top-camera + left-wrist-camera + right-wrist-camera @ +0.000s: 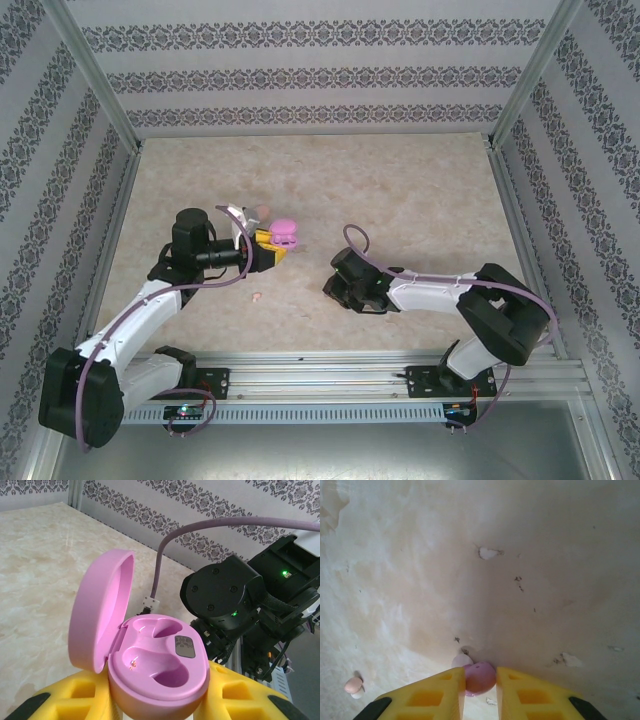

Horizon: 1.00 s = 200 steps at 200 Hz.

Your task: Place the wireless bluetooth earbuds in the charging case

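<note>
The right fingers (437, 695) pinch just the near part of the purple earbud (480, 676) on the bench (545, 570) at the wrist view's 6 o'clock, so it may squirt free before reaching the open charging case (160, 672) clamped in the left fingers (70, 702).

The top external camera looks down from above and behind the arm bases over the whole worktop (400, 185). The left wrist camera faces sideways at close range, sharing the charging case (165, 682) and right arm (225, 592) with it. The right wrist camera looks closely down at the worktop.
</note>
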Each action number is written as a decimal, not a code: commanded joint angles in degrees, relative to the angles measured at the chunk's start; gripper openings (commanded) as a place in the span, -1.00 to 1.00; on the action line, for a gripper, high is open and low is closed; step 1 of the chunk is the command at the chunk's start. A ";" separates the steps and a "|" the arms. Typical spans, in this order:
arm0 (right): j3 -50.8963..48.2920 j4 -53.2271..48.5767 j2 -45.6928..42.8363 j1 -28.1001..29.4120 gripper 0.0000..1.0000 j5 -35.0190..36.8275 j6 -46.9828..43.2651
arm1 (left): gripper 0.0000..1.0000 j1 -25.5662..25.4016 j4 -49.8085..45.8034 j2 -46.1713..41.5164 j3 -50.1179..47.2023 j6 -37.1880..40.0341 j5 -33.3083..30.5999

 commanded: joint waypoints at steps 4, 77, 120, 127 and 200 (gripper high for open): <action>0.90 0.01 2.21 0.42 -0.54 0.67 0.00 | -0.54 0.52 -0.93 -1.84 -0.43 1.12 -0.25; 3.36 -0.12 5.70 0.25 -0.54 -0.27 -1.62 | -0.53 0.50 -2.39 -2.37 -0.45 1.66 -0.36; 6.10 -1.90 7.46 -0.76 -0.53 -1.19 -3.82 | -0.52 0.52 -3.00 -2.38 -0.38 2.10 -0.53; 6.42 -2.22 7.64 -0.83 -0.52 -1.40 -4.11 | -0.52 0.50 -3.22 -2.37 -0.36 2.27 -0.60; 9.01 -2.20 11.08 -0.81 -0.47 -4.04 -4.96 | -0.52 0.51 -7.48 -3.41 0.57 4.91 -1.21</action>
